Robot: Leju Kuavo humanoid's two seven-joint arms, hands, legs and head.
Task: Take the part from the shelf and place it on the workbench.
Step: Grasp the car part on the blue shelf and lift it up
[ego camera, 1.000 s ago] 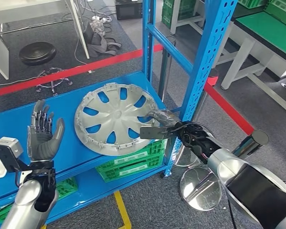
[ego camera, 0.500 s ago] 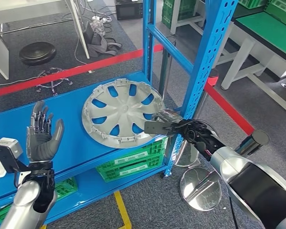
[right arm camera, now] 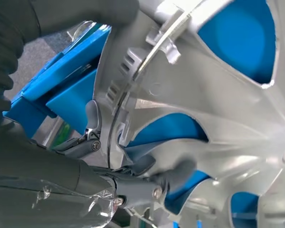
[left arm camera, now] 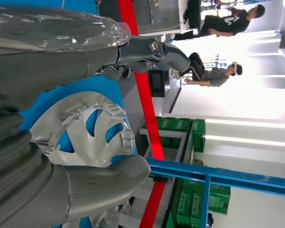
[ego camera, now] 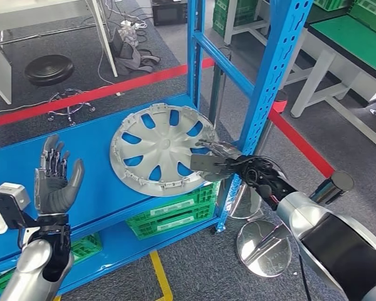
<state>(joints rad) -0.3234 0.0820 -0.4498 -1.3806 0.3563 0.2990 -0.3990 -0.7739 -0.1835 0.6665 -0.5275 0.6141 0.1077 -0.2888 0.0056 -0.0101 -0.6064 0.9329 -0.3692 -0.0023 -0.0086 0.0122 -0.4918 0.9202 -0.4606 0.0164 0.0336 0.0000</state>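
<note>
Right hand (ego camera: 214,160) seemingly grips hubcap (ego camera: 160,150) rim.

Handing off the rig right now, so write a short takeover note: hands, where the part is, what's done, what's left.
Right hand: fingers hooked on the near right rim of the silver hubcap, one through a spoke opening.
Left hand: open, raised palm-up over the blue shelf, holding nothing.
Hubcap: on the shelf, its front edge overhanging a little.
Done: the right hand has hold of the rim.
Left: lift the hubcap off the shelf, carry it to the workbench, set it down.

silver arms, grey hand (ego camera: 54,182), black cables
</note>
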